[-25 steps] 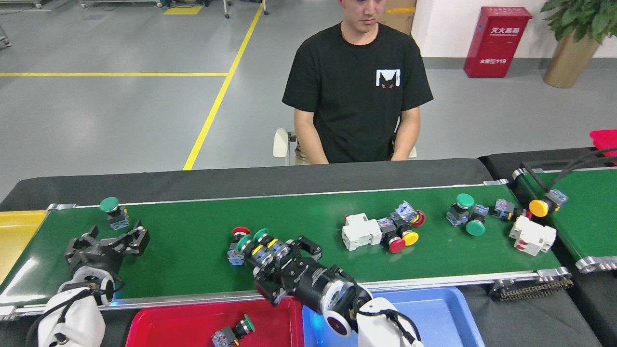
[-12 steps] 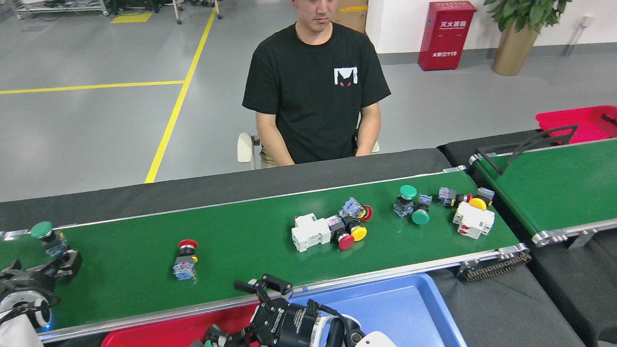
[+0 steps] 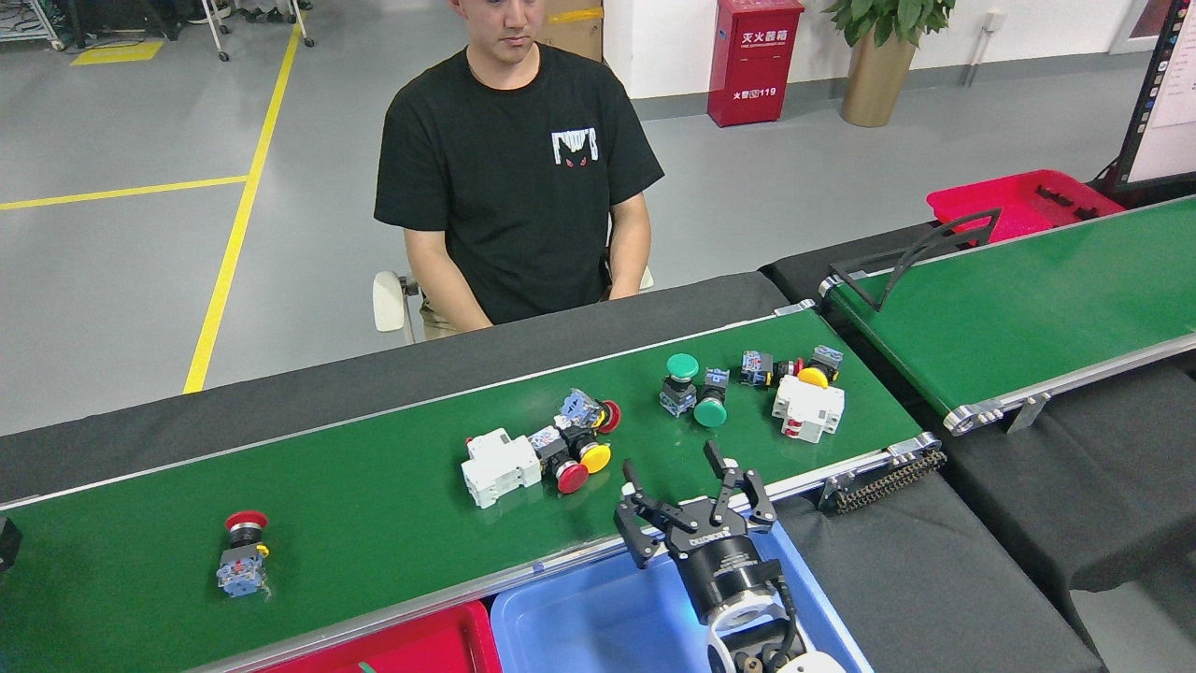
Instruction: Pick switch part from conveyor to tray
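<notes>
Head view shows the right gripper [image 3: 689,486] hanging over the near rail of the conveyor [image 3: 374,495], its two black fingers spread wide with nothing between them. It sits just above the blue tray [image 3: 579,626], near the belt's right end. The left gripper is out of sight, apart from perhaps a dark sliver at the far left edge that I cannot identify.

Switch parts lie in three places on the belt. A lone red-capped switch [image 3: 243,553] stands well to the left. A tight cluster [image 3: 581,439] of red and yellow buttons rests against a white breaker block [image 3: 500,465], just far-left of the open fingers. Further right, two green-capped switches [image 3: 696,393] sit beside a second white block [image 3: 807,408] with a yellow button [image 3: 812,376] touching it.

The main risk, as I judge it, is in the cluster: the parts touch one another, so fingers closing on one cap could catch its neighbour, drag the breaker block, or scatter pieces. The round caps may also roll or slip out of a pinch taken off-centre. If the belt is running, which I cannot tell, a part may drift out of line before the fingers shut. A low approach could strike the silver rail. A person [image 3: 514,178] sits close behind the far side, so a long reach needs care.
</notes>
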